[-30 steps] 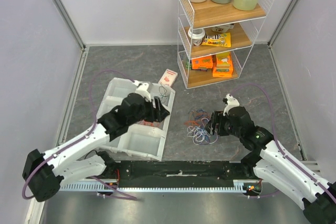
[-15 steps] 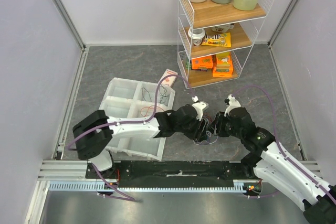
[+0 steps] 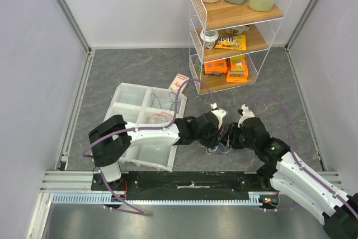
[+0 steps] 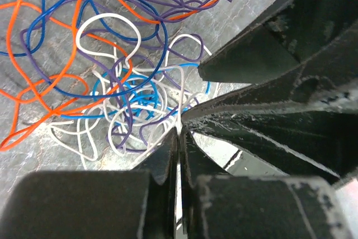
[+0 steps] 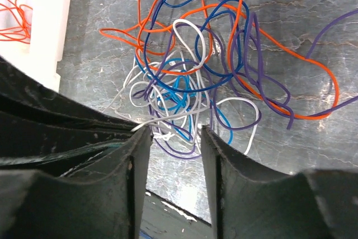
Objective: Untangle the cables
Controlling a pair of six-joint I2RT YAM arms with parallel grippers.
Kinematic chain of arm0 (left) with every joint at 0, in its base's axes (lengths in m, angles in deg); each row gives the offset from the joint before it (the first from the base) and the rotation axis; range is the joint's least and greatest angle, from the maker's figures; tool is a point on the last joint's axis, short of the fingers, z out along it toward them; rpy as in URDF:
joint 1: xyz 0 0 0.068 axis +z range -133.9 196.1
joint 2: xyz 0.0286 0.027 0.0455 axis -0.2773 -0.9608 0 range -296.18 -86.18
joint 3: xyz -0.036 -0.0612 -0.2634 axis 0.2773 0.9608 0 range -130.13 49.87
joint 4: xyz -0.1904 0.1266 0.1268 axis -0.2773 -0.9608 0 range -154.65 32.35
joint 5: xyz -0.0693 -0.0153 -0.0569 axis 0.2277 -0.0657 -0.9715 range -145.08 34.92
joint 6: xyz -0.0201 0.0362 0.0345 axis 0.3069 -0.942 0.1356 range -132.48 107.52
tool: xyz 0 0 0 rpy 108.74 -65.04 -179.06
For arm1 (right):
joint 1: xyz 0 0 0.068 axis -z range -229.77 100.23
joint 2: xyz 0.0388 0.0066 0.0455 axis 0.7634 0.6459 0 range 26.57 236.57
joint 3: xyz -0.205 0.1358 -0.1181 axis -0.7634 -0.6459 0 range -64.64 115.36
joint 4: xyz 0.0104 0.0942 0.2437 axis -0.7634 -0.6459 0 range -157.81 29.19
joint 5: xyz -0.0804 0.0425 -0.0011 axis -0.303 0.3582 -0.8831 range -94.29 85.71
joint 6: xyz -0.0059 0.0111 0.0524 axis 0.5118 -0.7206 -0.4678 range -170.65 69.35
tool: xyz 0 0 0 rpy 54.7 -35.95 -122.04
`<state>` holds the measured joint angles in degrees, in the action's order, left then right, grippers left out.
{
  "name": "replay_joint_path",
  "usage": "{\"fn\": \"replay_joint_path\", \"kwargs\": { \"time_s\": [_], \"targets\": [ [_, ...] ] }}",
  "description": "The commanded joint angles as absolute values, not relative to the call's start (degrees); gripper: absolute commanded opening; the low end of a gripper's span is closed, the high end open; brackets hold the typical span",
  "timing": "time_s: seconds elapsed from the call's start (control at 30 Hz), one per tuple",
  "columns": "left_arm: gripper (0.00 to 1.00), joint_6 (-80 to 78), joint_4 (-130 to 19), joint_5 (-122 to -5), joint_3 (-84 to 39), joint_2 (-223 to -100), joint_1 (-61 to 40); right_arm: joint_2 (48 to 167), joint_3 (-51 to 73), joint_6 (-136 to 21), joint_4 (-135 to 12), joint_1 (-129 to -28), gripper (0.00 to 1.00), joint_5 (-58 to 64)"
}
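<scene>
The grey table (image 3: 128,65) is the biggest thing. At its back stands a wire shelf (image 3: 224,18) with bottles and snack packs. A white tray (image 3: 151,152) with boxes in it lies on the left, and one box has a loose orange wire (image 3: 162,117) in it.

Both arms reach to the same spot, just right of the tray. The cables (image 5: 179,82) lie there on the table in one messy heap of orange, blue, purple and white loops.

The right claw (image 5: 173,130) is about half open. Its fingers stand on each side of the heap's near edge and squeeze nothing. The left claw (image 4: 179,132) is pinched tight on a white cable (image 4: 180,99) at that same edge.
</scene>
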<state>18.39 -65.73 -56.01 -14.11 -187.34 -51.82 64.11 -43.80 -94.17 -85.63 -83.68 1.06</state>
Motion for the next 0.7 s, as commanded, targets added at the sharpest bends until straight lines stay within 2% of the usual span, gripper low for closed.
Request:
{"fn": "replay_joint_path", "kwargs": {
  "time_s": [0.0,0.23,0.4,0.57,0.67],
  "targets": [
    [0.02,15.03,-63.81,-57.00,-12.89,-179.63,-52.37,63.83,-45.04,-93.81,-81.12,-83.78,0.52,3.70],
    [0.02,12.74,-60.21,-68.60,-11.29,-167.75,-52.37,68.92,-48.55,-94.23,-65.05,-83.87,0.63,15.83],
    [0.02,12.57,-60.38,-74.24,-14.46,-163.01,-52.37,77.53,-48.21,-98.01,-59.60,-83.87,0.59,10.32],
    [0.02,9.06,-64.15,-72.58,-18.67,-152.82,-52.46,83.42,-47.68,-100.30,-59.84,-83.78,0.51,0.22],
    [0.02,5.81,-70.90,-68.81,-26.21,-147.63,-52.46,85.80,-47.33,-100.57,-60.72,-83.78,0.50,-3.92]
  ]
}}
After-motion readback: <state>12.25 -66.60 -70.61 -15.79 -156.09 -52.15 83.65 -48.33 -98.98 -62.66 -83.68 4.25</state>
